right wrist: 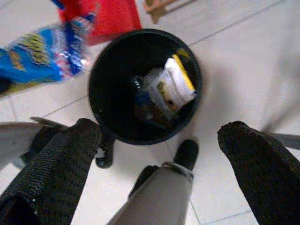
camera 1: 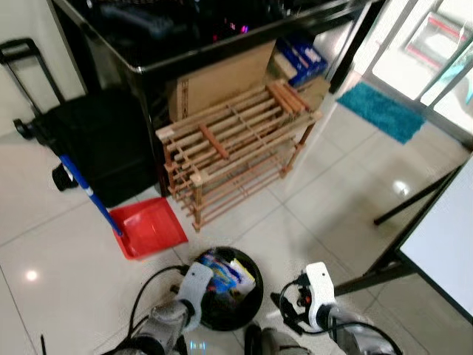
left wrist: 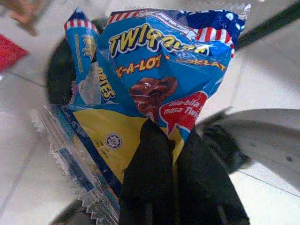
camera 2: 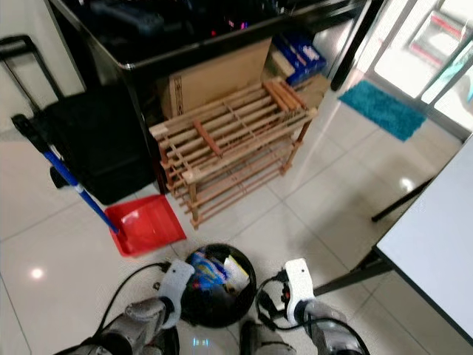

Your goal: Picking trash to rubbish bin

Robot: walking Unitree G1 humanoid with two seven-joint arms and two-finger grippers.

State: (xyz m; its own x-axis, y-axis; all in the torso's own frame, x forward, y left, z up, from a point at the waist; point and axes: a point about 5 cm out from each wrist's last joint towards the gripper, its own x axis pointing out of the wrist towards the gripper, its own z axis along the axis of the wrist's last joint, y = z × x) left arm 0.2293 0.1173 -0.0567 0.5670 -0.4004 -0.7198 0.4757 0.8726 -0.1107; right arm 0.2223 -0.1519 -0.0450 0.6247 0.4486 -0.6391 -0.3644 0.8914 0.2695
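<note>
Black table [camera 1: 148, 63] fills the frame's top, wooden rack [camera 1: 236, 148] below it at centre, white table [camera 1: 443, 244] at the right edge. Red dustpan [camera 1: 151, 228] sits lower left, just beside the black rubbish bin [camera 1: 255, 296], bottom centre, wrappers inside. Open tiles to the right. Left tool [left wrist: 173, 159] pinches a blue snack packet [left wrist: 159, 70] over the bin; right tool [right wrist: 159, 145] spread wide.

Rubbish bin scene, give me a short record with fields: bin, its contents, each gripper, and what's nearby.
bin: black round rubbish bin on the tiled floor, in front of the robot
contents: some wrappers already inside
left gripper: shut on a blue snack wrapper, held over the bin
right gripper: open, empty, beside the bin
nearby: red dustpan; wooden rack
</note>
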